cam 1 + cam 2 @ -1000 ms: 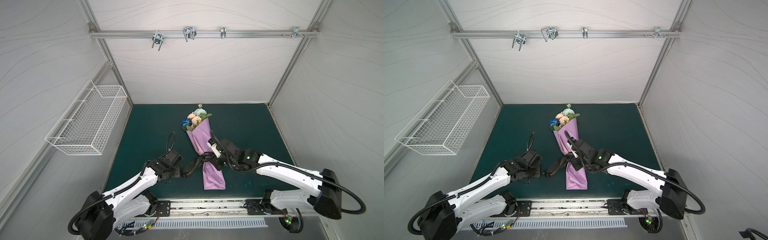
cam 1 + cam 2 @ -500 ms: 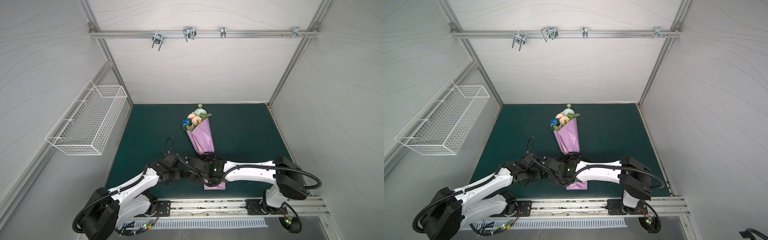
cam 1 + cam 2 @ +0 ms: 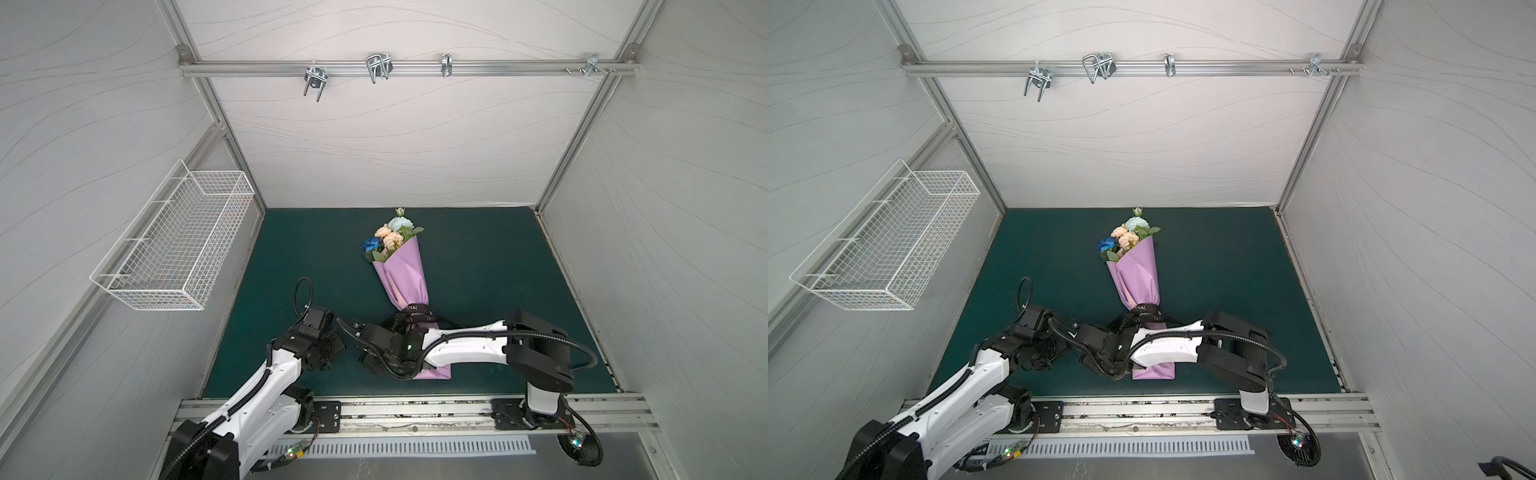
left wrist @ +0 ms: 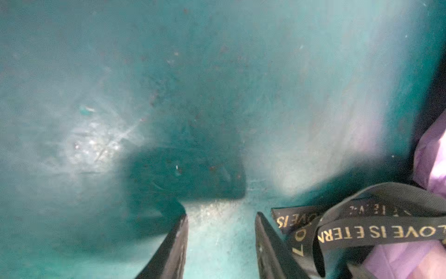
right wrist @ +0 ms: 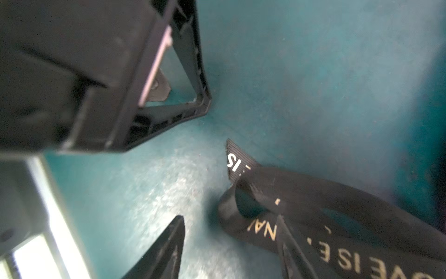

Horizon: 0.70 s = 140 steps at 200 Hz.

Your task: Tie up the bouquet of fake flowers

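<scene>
Right gripper swung left; bouquet lies lilac-wrapped, black ribbon looped.

You see a dark green mat below. Left of it, a white wire basket hangs on the wall. High beyond its far edge, a metal rail carries hooks. On the mat lie lilac paper and a black lettered ribbon.

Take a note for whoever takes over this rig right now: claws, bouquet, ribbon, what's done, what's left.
Left claw: open, empty, beside the black ribbon.
Right claw: open, right at a loose ribbon loop.
Bouquet: wrapped in lilac paper, flat on the green mat.
Done: ribbon goes round the wrap's neck.
To do: loose loop probably needs pulling tight; knot cannot be judged.
</scene>
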Each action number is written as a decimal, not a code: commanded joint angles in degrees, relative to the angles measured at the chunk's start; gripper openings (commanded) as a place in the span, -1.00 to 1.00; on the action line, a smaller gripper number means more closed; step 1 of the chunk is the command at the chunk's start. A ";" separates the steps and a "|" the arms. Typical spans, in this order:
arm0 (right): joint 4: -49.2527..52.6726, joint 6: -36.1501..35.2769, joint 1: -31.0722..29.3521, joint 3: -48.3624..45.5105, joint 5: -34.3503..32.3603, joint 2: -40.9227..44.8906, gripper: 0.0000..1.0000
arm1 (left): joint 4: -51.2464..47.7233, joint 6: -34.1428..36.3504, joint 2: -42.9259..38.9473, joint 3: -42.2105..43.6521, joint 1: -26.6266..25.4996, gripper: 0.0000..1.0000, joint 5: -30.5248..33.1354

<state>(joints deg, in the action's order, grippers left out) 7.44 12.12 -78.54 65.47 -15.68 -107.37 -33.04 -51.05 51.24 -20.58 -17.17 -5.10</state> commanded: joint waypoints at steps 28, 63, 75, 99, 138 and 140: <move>0.30 0.85 1.01 0.82 -1.11 -2.65 -0.12 | -0.94 1.13 4.55 -2.84 0.73 -0.07 -0.76; 2.12 1.80 1.34 0.10 -2.71 -1.46 -0.94 | -0.01 1.30 5.42 -3.63 0.82 -0.07 -1.08; 3.00 2.27 1.37 -0.60 -3.04 -0.03 -1.00 | 0.57 1.79 5.83 -4.00 0.82 -0.07 -1.78; 5.73 4.14 1.48 -3.07 -3.46 4.83 -1.00 | 3.18 4.35 6.79 -4.83 0.82 -0.09 -7.03; 8.14 8.81 2.19 -7.88 -3.43 11.81 -1.00 | 6.76 1.23 7.02 -2.98 -1.92 -0.30 -18.86; 8.14 8.98 2.26 -8.07 -3.40 12.07 -1.00 | 6.76 1.02 6.92 -2.98 -2.43 -0.31 -18.93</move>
<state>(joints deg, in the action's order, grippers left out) 12.80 17.17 -77.06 59.46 -18.17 -99.46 -29.21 -48.38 58.63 -23.53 -16.99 -16.43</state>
